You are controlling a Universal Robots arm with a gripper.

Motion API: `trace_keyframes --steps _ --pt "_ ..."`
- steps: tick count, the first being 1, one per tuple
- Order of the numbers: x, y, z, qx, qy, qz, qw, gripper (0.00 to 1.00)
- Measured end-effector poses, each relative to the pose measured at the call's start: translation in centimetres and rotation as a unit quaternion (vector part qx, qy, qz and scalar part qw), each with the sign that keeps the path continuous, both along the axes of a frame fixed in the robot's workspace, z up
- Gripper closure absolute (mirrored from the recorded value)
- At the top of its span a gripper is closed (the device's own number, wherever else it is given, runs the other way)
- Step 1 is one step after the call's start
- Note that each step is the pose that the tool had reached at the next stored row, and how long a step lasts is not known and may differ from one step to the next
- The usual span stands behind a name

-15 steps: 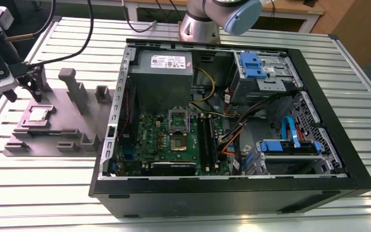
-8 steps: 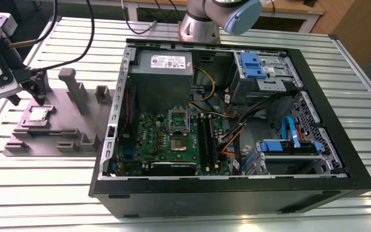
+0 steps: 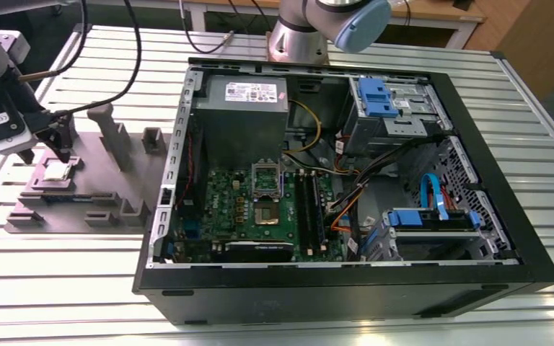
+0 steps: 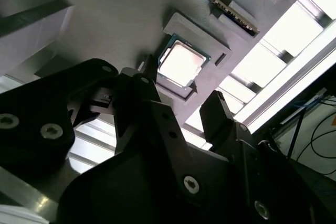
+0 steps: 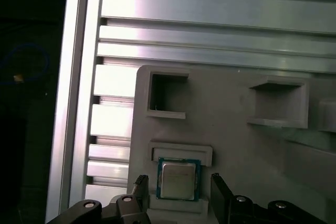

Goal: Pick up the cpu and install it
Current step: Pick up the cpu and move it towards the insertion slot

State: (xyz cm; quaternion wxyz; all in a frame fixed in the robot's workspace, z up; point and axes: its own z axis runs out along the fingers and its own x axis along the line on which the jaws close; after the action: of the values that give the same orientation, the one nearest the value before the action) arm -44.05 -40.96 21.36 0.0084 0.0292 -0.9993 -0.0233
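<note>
Hovering over one cpu (image 4: pixel 182 62) in one grey tray (image 5: pixel 236 145) at the exterior view's left, my one pincer (image 5: pixel 178 180) holds its two fingers (image 5: pixel 220 195) apart.

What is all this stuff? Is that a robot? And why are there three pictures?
Yes, that's a robot arm. The exterior view is taken by a camera standing off the arm, so it sees the whole scene. Both wrist views come from cameras riding on the arm, looking past its tool. On the metal table sits an open computer case with a green circuit board inside. Beside the case is a grey holder. The small silvery square is the cpu, and it lies in a pocket of that holder. The tool's two black fingers are open, one on each side of the cpu. The tool holds nothing.
</note>
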Motion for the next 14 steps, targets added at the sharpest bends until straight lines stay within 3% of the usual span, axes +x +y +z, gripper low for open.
trace_keyframes --steps 6,14 --pt "-0.09 -0.04 -0.75 0.0000 -0.0001 -0.001 1.00000 0.41" --pt "-0.13 -0.05 -1.16 0.0000 -0.0001 -0.014 0.99990 0.41"
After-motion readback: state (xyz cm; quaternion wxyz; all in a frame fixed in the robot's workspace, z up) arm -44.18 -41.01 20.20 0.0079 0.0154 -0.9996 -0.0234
